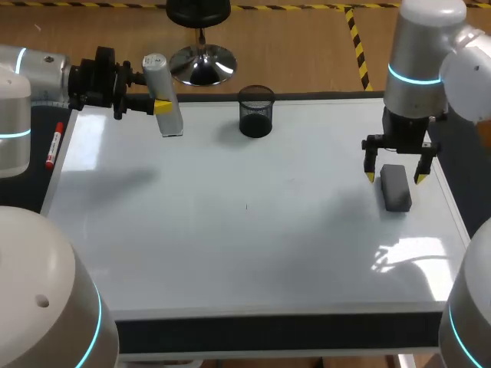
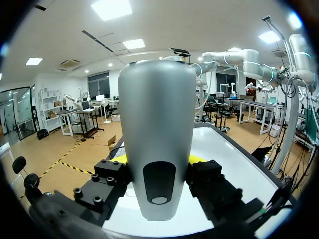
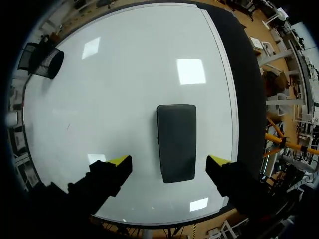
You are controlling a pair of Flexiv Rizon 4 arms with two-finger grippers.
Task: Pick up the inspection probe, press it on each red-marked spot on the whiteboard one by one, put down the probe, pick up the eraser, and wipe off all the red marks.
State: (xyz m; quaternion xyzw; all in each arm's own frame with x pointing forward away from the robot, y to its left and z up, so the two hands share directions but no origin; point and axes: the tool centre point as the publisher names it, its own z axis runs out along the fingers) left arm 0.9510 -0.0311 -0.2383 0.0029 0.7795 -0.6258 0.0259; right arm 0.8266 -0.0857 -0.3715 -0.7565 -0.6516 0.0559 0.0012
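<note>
right gripper is hovering wide above eraser; best lowering centred, pinching its long sides. left gripper is clamping probe.

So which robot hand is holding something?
The left gripper, shut on the grey probe; the right gripper hangs open over the dark eraser.

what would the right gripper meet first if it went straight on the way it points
Probably the eraser, on the whiteboard straight ahead; the open jaws of the right gripper look set to straddle it.
</note>
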